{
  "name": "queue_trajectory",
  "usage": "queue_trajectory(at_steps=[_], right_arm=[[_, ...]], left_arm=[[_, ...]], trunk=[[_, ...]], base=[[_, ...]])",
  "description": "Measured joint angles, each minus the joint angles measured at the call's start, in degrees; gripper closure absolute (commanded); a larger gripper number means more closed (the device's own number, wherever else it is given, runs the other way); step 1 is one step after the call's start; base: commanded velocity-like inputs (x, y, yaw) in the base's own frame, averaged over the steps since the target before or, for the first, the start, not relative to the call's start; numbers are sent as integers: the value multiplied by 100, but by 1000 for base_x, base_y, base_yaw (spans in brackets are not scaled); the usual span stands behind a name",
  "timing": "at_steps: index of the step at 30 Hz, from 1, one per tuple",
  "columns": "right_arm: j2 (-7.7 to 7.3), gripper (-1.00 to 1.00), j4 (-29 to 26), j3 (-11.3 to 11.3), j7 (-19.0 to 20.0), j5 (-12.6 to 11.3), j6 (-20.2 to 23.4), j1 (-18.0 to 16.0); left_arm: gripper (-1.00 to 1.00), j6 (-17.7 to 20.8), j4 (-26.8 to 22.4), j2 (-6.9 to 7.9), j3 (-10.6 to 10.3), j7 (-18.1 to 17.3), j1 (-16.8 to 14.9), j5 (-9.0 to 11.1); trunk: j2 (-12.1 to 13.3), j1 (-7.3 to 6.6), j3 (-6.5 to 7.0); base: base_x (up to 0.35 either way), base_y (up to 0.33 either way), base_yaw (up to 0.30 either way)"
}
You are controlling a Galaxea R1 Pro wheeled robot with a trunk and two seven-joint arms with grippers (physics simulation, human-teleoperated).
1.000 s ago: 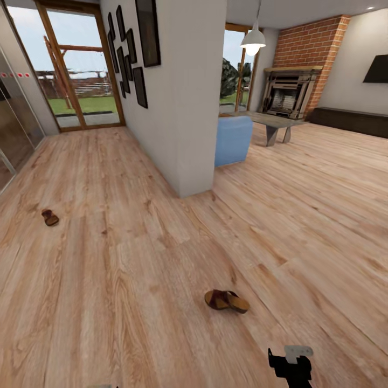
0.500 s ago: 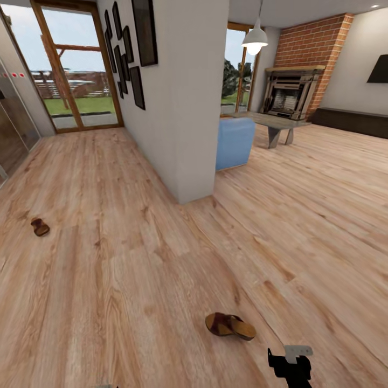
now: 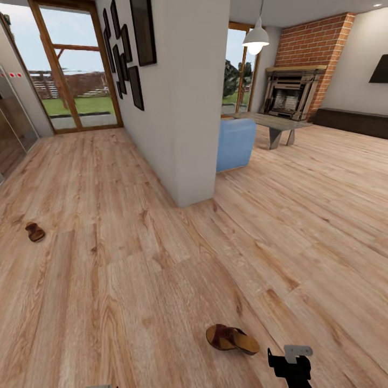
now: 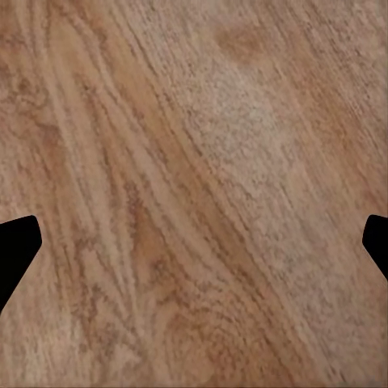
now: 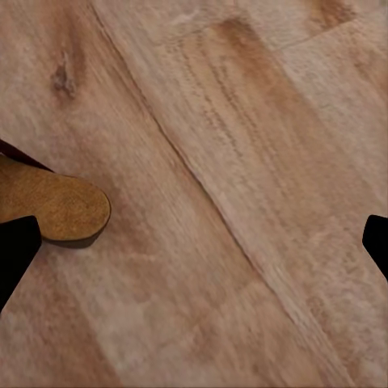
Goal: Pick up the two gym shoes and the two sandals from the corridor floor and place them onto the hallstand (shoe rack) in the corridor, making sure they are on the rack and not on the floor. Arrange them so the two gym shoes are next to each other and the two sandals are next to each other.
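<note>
From the head view, two sandals lie well apart on the corridor floor: the near sandal rests on its sole just beside the right hand, which pokes up black at the lower edge of that view, while the far sandal sits off toward the robot's left, near a glass panel. The right wrist view adds what the head cannot: the tan footbed of the near sandal rounding in close to one black fingertip, not touching it, with the two fingertips spread wide apart and nothing between them but the sandal's end and planks. The left wrist view shows the left hand likewise spread, its dark tips at either edge over bare wood grain. The floor is light brown planking running through the whole room. A white wall hung with dark picture frames divides the corridor from a living area with a blue armchair, a brick fireplace, a pendant lamp and a glazed door onto a garden.
</note>
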Motion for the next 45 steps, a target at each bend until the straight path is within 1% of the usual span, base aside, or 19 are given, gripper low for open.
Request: queue_trajectory(at_steps=[14,19,29,39,45], right_arm=[[1,-100,1,0,-1,0,0,0],[2,-100,1,1,-1,0,-1,-1],[1,-100,0,1,-1,0,-1,-1],[-1,-100,1,-1,-8,0,0,0],[1,-100,0,1,-10,0,-1,0]], left_arm=[[-100,0,-2,0,0,0,0,3],[-100,0,-1,0,0,1,1,3],[-100,0,0,0,0,2,0,3],[-100,0,0,0,0,6,0,3],[-100,0,1,0,0,2,0,3]], trunk=[[0,0,0],[0,0,0],[0,0,0],[0,0,0],[0,-1,0]], base=[[6,0,21],[1,-66,181],[0,-183,196],[0,-33,26],[112,-91,1]])
